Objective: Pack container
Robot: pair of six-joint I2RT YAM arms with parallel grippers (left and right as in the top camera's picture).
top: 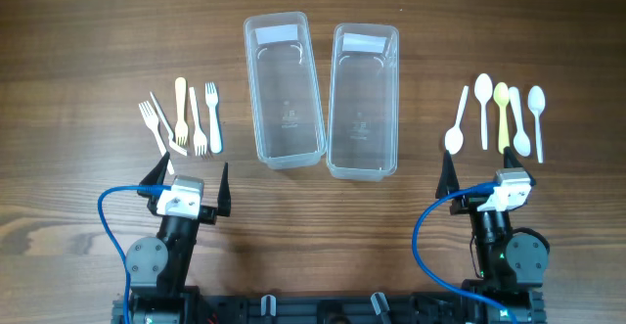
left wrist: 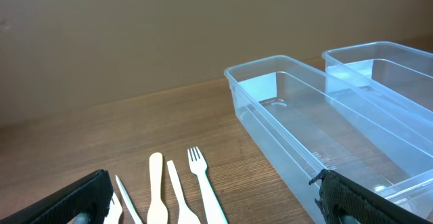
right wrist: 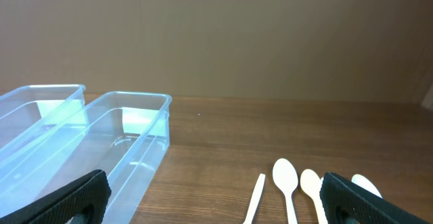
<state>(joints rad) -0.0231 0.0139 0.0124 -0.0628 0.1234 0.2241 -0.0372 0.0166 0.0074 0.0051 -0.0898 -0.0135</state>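
Observation:
Two empty clear plastic containers lie side by side at the table's middle, the left one (top: 284, 89) (left wrist: 304, 132) and the right one (top: 364, 101) (right wrist: 132, 143). Several plastic forks (top: 186, 118) (left wrist: 203, 183) lie left of them, one of them cream coloured (top: 181, 104). Several plastic spoons (top: 499, 118) (right wrist: 285, 176) lie to the right, one yellowish (top: 502, 109). My left gripper (top: 191, 177) (left wrist: 216, 207) hangs open just in front of the forks' handles. Open too, my right gripper (top: 481, 175) (right wrist: 213, 204) is just in front of the spoons. Neither holds anything.
The wooden table (top: 78, 50) carries nothing else. Blue cables (top: 112, 216) loop beside both arm bases at the front edge. A plain brown wall (right wrist: 270, 34) stands behind the table.

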